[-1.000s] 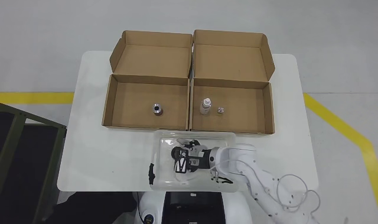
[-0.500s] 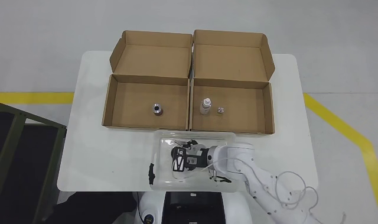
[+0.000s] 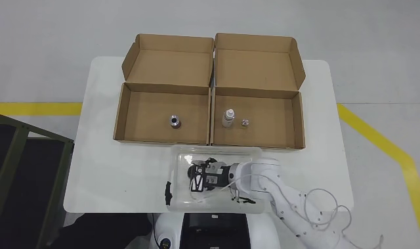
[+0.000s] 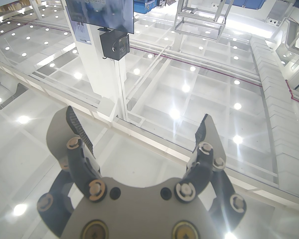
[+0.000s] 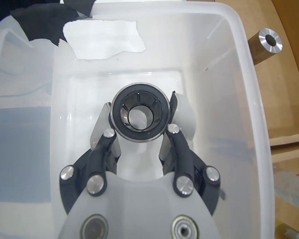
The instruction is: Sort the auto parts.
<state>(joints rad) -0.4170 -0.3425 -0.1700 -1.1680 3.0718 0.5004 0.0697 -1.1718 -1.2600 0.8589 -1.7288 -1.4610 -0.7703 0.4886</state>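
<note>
Nearest to us, the left gripper (image 4: 138,115) points up at the ceiling with its 2 jaws spread wide and nothing between them, so we judge it idle for this step.

Just ahead, the clear plastic bin (image 3: 216,148) sits at the near edge of the white table (image 3: 105,157). The right gripper (image 5: 140,104) is down inside it, closed on the black-rimmed cylindrical metal bearing (image 5: 140,115), with 1 finger pressed to each side of the barrel. The bearing stands with its open bore facing the wrist camera, low in the bin. We cannot tell whether it rests on the floor.

Beyond the bin, 2 open brown cardboard boxes stand side by side, touching. The left cardboard box (image 3: 141,114) holds 1 short silver metal sleeve (image 3: 174,121). The right cardboard box (image 3: 275,117) holds a small white bottle-shaped part (image 3: 228,117), with a tiny silvery fitting (image 3: 244,122) just beside it.

We take the step in hand to be the pick from the bin, with the grasp apparently made. The next move calls for a straight lift clear of the bin's wall, then a carry forward. The left box looks the likelier match, since its sleeve resembles the bearing.
</note>
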